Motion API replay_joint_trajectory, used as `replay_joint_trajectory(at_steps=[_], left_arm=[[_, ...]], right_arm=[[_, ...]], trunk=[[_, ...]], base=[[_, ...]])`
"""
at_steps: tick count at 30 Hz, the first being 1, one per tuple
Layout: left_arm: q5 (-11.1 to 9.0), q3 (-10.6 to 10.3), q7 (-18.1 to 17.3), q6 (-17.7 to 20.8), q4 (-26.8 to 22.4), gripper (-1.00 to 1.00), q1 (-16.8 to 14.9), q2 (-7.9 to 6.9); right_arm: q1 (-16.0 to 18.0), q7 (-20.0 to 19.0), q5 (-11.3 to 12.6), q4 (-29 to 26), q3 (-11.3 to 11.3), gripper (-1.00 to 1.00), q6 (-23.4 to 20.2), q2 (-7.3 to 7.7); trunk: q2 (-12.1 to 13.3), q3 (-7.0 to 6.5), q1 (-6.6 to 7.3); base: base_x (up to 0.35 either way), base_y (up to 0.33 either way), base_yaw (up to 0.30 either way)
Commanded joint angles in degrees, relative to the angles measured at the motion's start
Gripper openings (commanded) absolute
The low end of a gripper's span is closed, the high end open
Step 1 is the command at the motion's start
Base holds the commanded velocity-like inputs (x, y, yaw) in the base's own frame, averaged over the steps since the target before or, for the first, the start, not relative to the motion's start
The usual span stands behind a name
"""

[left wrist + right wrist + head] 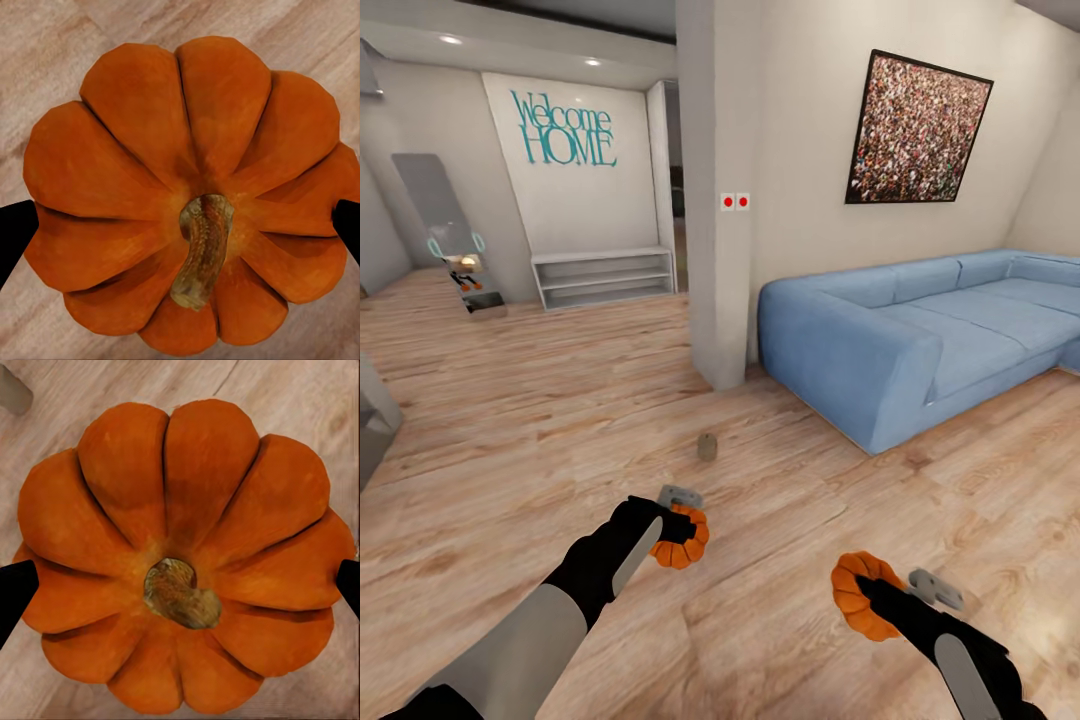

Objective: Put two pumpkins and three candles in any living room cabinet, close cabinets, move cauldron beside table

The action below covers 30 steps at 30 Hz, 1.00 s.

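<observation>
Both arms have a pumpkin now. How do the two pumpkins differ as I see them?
The left pumpkin has a long curved stem; the right pumpkin has a short stubby one. In the head view the left pumpkin sits nearer the candle on the floor; the right pumpkin is further from it. Both are orange, ribbed, and sit between the fingertips of the left gripper and right gripper.

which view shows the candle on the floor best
The head view: the candle stands upright on the wood floor, ahead of both pumpkin-holding claws, near the pillar. The right wrist view catches a grey blur at its edge, possibly the candle. The left wrist view gives pumpkin and floor.
</observation>
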<state>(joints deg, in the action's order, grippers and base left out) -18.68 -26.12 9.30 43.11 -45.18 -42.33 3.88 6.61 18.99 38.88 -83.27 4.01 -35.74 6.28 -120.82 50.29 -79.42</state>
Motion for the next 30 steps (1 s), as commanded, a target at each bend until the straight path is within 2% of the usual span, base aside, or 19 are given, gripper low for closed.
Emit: replay_joint_trajectory(at_steps=[1, 4, 6, 8, 20, 30], left_arm=[[-0.58, -0.16, 0.46, 0.16, -0.05, -1.0, -0.04, -0.02], [-0.58, -0.19, 0.46, 0.09, -0.02, -1.0, -0.04, -0.01], [-0.57, -0.22, 0.46, 0.06, 0.0, -1.0, -0.04, 0.01], [-0.57, -0.24, 0.46, 0.05, 0.0, -1.0, -0.03, 0.05], [-0.51, -0.9, 0.6, -0.04, 0.04, -1.0, -0.03, 0.15], [-0.55, -1.37, 0.59, -0.1, 0.01, -1.0, -0.03, 0.08]], right_arm=[[0.24, 2.84, 1.05, -0.03, -0.11, -1.0, -0.01, -0.15], [0.93, 7.31, 1.06, 0.11, -0.21, -1.0, -0.02, -0.39], [1.4, 11.63, 1.11, 0.23, -0.62, -1.0, -0.01, -0.54], [1.6, 13.87, 1.39, 0.27, -1.32, -1.0, 0.02, -0.82], [1.73, 15.0, 1.88, 0.13, -1.97, -1.0, 0.14, -1.08], [1.73, 14.7, 1.95, 0.28, -2.36, -1.0, 0.15, -1.09]], trunk=[[-0.03, 0.05, 0.01], [-0.03, 0.05, 0.01], [-0.03, 0.05, 0.01], [-0.03, 0.05, 0.01], [-0.03, 0.05, 0.01], [-0.03, 0.05, 0.01]], base=[[-0.002, 0.018, 0.0], [-0.001, 0.01, 0.0], [0.0, -0.048, 0.0], [0.0, -0.166, 0.0], [0.0, -0.241, 0.0], [0.0, -0.04, 0.0]])
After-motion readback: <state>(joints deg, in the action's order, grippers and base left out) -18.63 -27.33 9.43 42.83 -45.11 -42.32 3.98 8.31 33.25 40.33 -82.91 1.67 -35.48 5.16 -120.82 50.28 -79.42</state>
